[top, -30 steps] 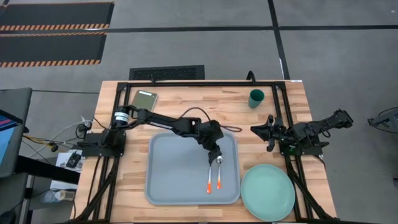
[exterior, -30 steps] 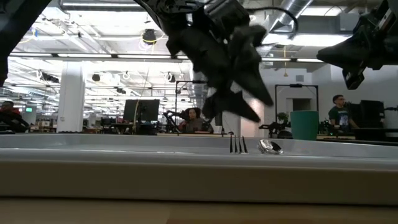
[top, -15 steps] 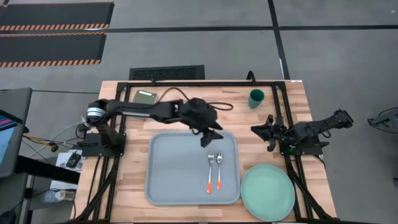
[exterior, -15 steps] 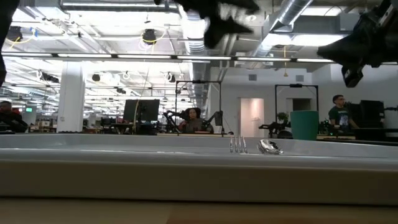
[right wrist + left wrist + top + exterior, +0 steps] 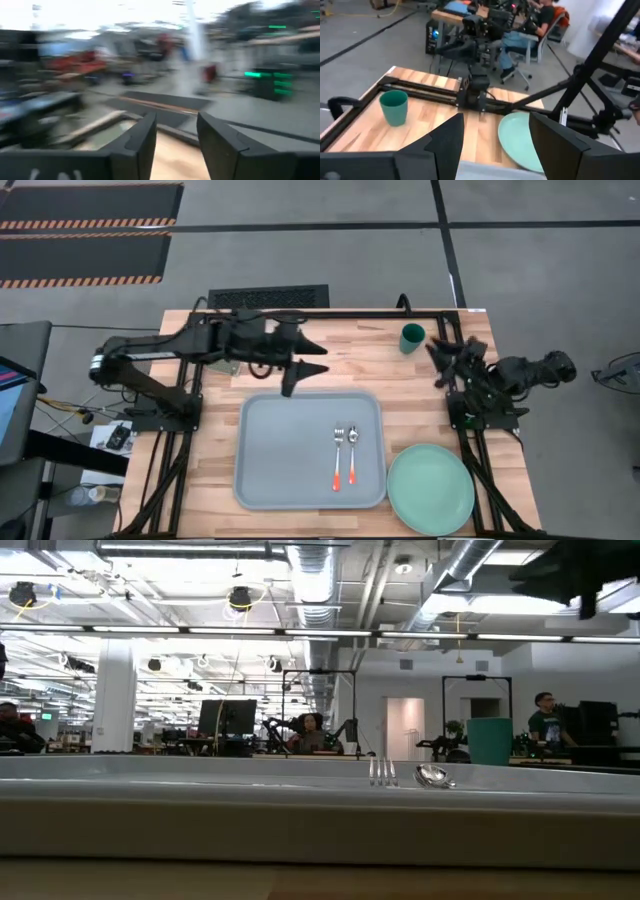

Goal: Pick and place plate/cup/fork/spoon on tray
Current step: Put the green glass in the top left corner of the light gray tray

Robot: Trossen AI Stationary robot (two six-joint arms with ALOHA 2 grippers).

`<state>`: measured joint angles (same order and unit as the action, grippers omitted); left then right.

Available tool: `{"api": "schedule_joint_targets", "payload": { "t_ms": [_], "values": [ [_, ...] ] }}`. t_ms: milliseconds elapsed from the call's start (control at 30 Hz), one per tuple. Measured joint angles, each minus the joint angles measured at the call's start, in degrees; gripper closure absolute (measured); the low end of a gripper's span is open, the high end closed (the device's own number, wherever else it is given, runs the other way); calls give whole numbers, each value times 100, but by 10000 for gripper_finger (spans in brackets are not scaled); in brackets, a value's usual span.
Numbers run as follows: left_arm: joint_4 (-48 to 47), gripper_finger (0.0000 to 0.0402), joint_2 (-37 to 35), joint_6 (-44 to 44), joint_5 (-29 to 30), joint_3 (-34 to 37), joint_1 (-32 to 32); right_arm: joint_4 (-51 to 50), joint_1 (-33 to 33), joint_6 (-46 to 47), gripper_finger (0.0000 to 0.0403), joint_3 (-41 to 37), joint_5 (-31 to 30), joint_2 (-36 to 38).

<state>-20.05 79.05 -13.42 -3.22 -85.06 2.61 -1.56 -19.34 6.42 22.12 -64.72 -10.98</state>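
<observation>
On the tray (image 5: 290, 450), the fork (image 5: 338, 456) and the spoon (image 5: 352, 455) lay side by side toward its right half, handles pointing at the near edge, so two of the four items looked placed. The plate (image 5: 430, 489) sat on the counter (image 5: 400, 370) just beside the tray's right near corner, and the cup (image 5: 412, 337) stood near the far right edge, well apart from the tray; both were left to do. The left gripper (image 5: 305, 377) hung just beyond the tray's far rim, its fingers (image 5: 445, 142) spread and holding nothing. The right gripper (image 5: 447, 352) was near the cup, fingers (image 5: 142, 142) parted and empty. The tray's left half lay bare, probably enough room for the plate, though the cutlery would crowd it on the right.
</observation>
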Motion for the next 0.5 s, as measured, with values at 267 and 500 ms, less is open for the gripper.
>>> {"api": "schedule_joint_targets", "payload": {
  "t_ms": [267, 500],
  "values": [
    [-1065, 191, -270, -204, 584, 2, 2, -993, 328, 890, 223, 1310, -1130, -1493],
    [-1146, 191, -271, 132, 623, 4, 56, -1034, 760, 1486, 239, 1890, 1144, -2766]
  ]
}}
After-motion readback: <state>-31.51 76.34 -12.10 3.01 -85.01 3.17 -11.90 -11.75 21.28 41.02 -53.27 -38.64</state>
